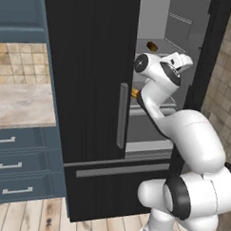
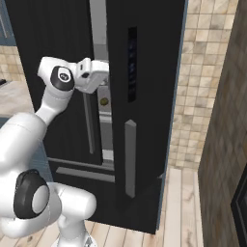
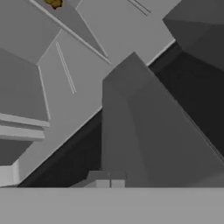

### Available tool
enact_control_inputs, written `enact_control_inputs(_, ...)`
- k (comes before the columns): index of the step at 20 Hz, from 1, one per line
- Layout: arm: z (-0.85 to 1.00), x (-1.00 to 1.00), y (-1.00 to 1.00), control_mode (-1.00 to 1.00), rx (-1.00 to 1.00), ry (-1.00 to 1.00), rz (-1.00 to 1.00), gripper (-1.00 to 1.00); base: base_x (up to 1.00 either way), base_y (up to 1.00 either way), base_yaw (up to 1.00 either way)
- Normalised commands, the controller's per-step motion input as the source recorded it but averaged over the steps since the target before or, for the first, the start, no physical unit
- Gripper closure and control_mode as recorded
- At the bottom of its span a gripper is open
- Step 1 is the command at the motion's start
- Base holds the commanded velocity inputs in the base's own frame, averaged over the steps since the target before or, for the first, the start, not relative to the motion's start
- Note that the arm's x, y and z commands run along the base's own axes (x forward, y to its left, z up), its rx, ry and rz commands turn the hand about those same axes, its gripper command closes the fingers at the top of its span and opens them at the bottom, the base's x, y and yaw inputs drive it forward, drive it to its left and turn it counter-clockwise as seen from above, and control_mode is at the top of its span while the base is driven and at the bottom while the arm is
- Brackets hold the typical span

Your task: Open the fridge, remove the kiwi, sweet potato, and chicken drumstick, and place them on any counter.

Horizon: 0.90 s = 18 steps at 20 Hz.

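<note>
Right, tool (image 1: 186,58) pinched together on nothing inside the open fridge (image 1: 96,64); I'd judge the chicken drumstick (image 1: 134,92) light, greasy-slick, so grab across its bulb end.

Beige tiled wall (image 2: 200,96) at right of the right base view, pale wood plank floor (image 1: 32,217) along the bottom, blue-grey upper cabinet (image 1: 19,13) at upper left
</note>
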Motion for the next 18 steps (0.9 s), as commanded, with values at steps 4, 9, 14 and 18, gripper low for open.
enact_control_inputs(4,0.00,-0.72,-0.80,-1.00,-0.03,-0.08,-0.17,1.00,0.00,0.00,0.00)
enact_control_inputs(9,0.00,-0.69,-0.87,-1.00,0.00,-0.01,-0.18,1.00,0.00,0.00,0.00)
enact_control_inputs(14,0.00,-0.62,-0.94,-1.00,0.00,-0.03,-0.19,1.00,0.00,0.00,0.00)
enact_control_inputs(18,0.00,-0.07,-0.58,-1.00,0.12,0.00,-0.05,1.00,0.00,0.00,0.00)
